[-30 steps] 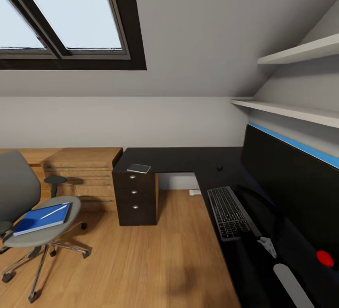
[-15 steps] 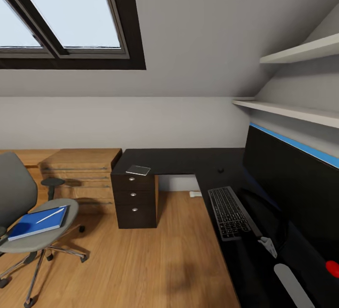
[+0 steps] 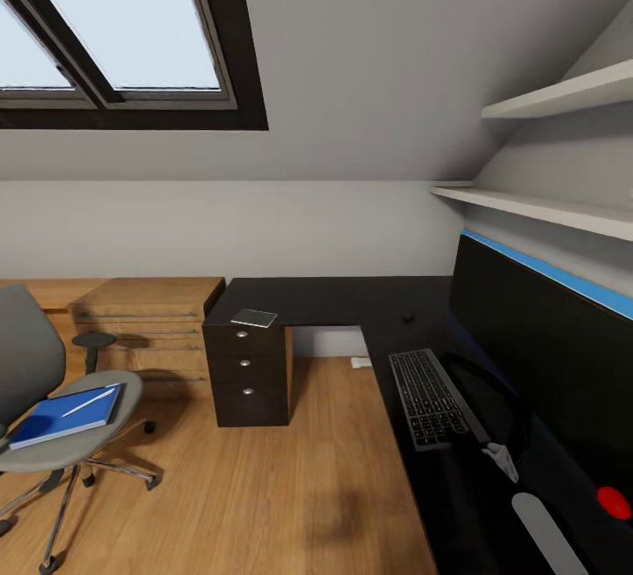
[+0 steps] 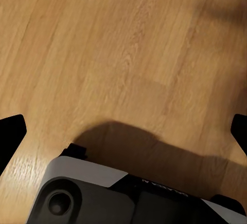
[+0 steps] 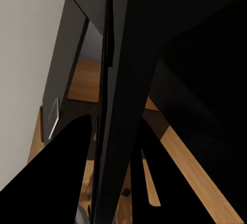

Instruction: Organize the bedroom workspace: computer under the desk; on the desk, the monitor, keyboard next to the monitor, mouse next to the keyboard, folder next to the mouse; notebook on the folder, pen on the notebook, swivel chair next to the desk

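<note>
Black-topped L-shaped desk (image 3: 334, 298) fills the right side, carrying the monitor (image 3: 536, 355) along its back edge, with the keyboard (image 3: 429, 396) held above the desk in the right gripper. Grey swivel chair (image 3: 44, 399) stands well apart, holding the blue folder (image 3: 63, 415) with the pen (image 3: 88, 401) on top. Notebook (image 3: 254, 317) lies at the desk's left corner; mouse (image 3: 408, 318) near the inner corner. To fetch the folder well, approach the chair squarely. Left gripper (image 4: 123, 131) hangs over bare floor, fingers wide; right gripper holds the keyboard.
</note>
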{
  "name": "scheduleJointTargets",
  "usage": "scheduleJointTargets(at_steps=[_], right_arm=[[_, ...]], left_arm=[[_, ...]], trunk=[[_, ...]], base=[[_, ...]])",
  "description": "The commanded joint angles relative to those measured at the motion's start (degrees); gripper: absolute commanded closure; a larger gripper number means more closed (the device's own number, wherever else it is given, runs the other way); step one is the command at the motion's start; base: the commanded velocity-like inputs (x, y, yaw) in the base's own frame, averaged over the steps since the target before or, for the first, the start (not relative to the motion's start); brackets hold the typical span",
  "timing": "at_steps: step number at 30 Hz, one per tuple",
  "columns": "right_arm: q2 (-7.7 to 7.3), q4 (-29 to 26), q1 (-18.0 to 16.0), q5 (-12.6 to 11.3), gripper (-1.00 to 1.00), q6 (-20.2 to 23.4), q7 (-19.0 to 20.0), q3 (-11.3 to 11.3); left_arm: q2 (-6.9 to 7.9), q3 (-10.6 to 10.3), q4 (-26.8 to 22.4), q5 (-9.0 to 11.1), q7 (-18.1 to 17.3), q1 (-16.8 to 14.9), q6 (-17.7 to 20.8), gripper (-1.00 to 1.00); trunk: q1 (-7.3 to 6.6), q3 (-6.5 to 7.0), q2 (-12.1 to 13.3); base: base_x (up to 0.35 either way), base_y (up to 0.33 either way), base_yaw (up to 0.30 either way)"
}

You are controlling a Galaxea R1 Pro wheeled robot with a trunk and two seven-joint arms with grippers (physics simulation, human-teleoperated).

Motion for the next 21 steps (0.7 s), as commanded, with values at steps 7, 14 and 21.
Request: scheduleJointTargets(at_steps=[7,14,21], right_arm=[[0.16,0.28,-0.02,-0.38,1.00,0.53,-0.20,-1.74],[0.13,1.59,-0.02,-4.18,1.00,0.79,-0.27,-2.56],[0.09,1.74,-0.02,-6.79,1.00,0.80,-0.31,-2.49]], left_arm=[[0.00,-0.05,-0.12,0.49,0.45,-0.01,0.13,-1.00],[0.00,-0.04,-0.14,0.53,0.44,0.00,0.13,-1.00],[0.00,-0.06,-0.18,0.53,0.42,0.01,0.13,-1.00]], trunk=[[0.00,-0.07,-0.04],[0.00,-0.07,-0.04],[0.00,-0.07,-0.04]], base=[[0.000,-0.007,0.000],[0.000,0.000,0.000],[0.000,0.000,0.000]])
